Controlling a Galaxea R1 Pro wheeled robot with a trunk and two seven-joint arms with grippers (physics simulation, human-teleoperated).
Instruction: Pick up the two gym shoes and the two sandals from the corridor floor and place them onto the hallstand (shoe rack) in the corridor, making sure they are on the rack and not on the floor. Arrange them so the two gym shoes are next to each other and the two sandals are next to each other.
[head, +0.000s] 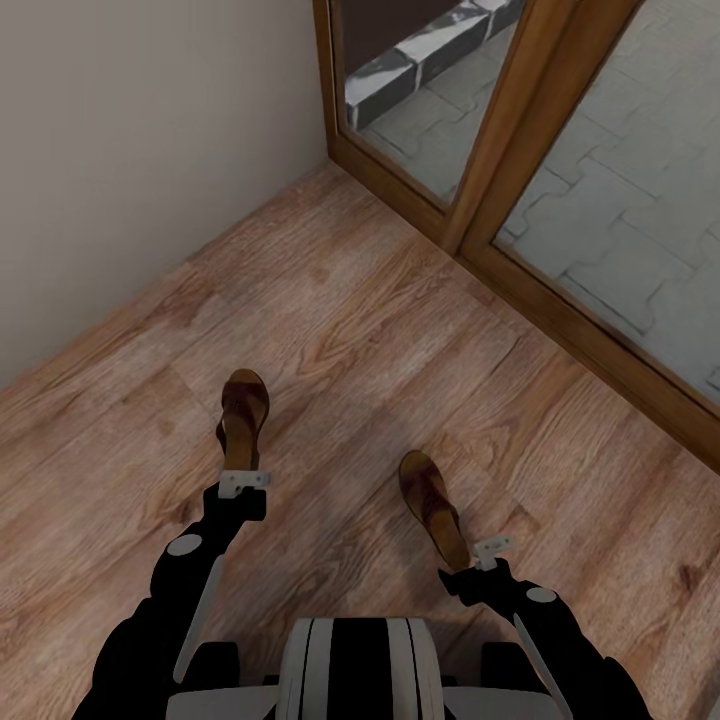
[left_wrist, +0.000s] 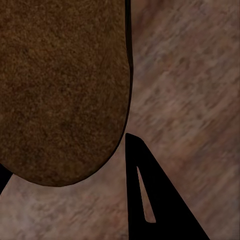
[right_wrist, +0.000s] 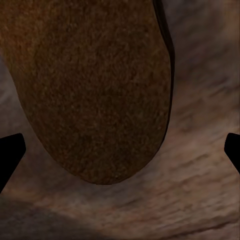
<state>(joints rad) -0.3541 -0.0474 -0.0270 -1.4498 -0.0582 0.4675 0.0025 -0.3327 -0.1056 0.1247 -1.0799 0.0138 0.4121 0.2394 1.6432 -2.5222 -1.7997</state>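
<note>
Two sandals (head: 243, 415) (head: 432, 505) on corridor floor (head: 350, 330), well apart, near glass door (head: 600, 220). Left gripper (head: 243, 482) at heel of one, right gripper (head: 492, 549) at heel of other. Left closed on its sandal, right spread open, holding nothing yet. Pick-up step prob. Next: ease fwd, close right on heel, lift.

You are in a home corridor, at its entry end. The floor (head: 380, 330) is warm brown wood plank with clear grain, and a plain pale wall (head: 140, 140) meets it on your left. Ahead and to the right stand glazed doors (head: 600, 180) in wooden frames, and through the glass you see grey paving stones outdoors. Two brown sandals (head: 243, 415) lying on the planks fit a household entrance.
</note>
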